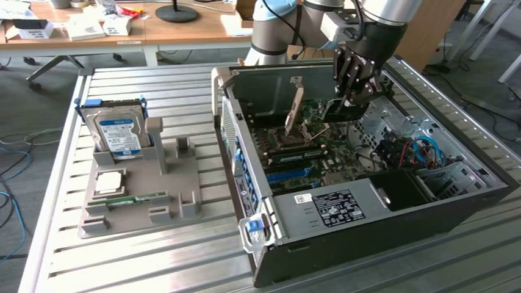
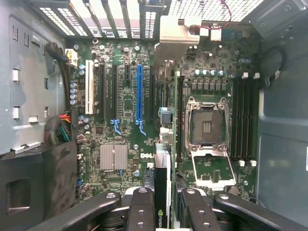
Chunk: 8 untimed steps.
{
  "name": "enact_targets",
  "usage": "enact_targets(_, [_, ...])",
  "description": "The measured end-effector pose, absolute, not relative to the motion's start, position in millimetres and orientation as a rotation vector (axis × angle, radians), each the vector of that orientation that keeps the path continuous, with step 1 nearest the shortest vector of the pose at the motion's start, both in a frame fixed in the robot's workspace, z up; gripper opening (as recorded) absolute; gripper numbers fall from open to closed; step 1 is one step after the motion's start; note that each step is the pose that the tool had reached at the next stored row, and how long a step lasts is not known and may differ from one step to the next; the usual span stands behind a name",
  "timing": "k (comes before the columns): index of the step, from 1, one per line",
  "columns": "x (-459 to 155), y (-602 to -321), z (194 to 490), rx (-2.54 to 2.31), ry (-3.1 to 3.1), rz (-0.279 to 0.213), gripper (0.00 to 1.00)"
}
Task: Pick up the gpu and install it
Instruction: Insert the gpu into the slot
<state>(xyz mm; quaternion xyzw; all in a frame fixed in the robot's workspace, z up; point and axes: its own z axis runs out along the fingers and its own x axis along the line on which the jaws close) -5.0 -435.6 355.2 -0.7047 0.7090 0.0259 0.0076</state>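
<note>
Inside the open computer case (image 1: 456, 201), above the motherboard (image 2: 120, 101), your gripper (image 1: 355, 96) is clamped on the gpu (image 1: 342, 112). You see the card edge-on in the wrist view, pinched between the black fingers (image 2: 139, 207), likely so that its connector edge points down at the expansion slots. It hangs just beside the blue slot (image 2: 139, 91), toward the CPU socket (image 2: 207, 125), and looks not yet seated. Outside the case, the grey holder (image 1: 134, 201) carries the hard drive (image 1: 118, 131).
</note>
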Motion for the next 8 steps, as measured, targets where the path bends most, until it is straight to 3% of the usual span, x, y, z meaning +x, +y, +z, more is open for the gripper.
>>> enact_targets(8, [-4.9, -435.7, 352.3, -2.204, 2.216, 0.081, 0.26])
